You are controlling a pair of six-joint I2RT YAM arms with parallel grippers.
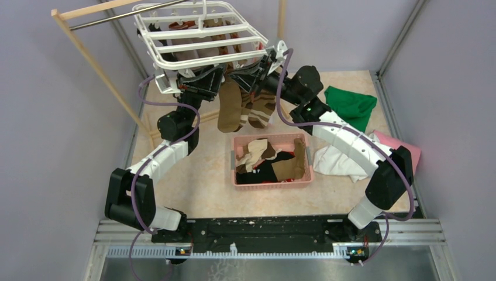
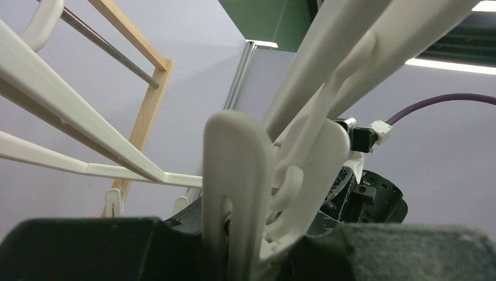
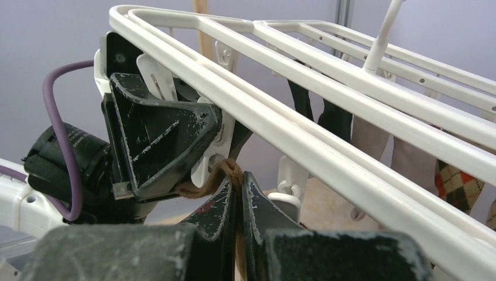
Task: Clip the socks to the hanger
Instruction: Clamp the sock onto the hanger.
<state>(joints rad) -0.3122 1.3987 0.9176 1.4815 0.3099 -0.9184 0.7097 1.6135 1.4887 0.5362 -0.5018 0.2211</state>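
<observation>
Hanging from the metal rod [image 1: 111, 20] of a wooden rack [image 1: 93, 61], the white hanger [image 1: 205, 44] is seen at the back of the table, tilted, with both arms raised to its near edge. The left gripper [image 2: 240, 252] is clamped on a white clip [image 2: 240, 170] that dangles under the frame, and the clip is pinched between the two dark fingers [image 2: 76, 246]. In the right wrist view the same clip is seen held just beside the right gripper [image 3: 238, 216]. The right gripper's fingers are pressed together on the folded top edge of a brown sock [image 3: 219, 175], which is raised against the bottom of that clip. Whether the clip's mouth has taken the sock cannot be told.

From above, the brown sock [image 1: 230, 108] is seen hanging below the two grippers, touching a brown-and-cream striped sock [image 1: 260, 108] to its right. Further socks are clipped along the hanger's far side: a black one [image 3: 333, 120], a beige one [image 3: 371, 140] and an argyle one [image 3: 453, 181].

A pink basket [image 1: 237, 167] is set on the table between the arms, with loose socks [image 1: 275, 167] piled inside. To its right, a white cloth [image 1: 333, 161] is laid just beside it, a pink cloth [image 1: 409, 149] farther out and a green cloth [image 1: 351, 105] nearer the back.
</observation>
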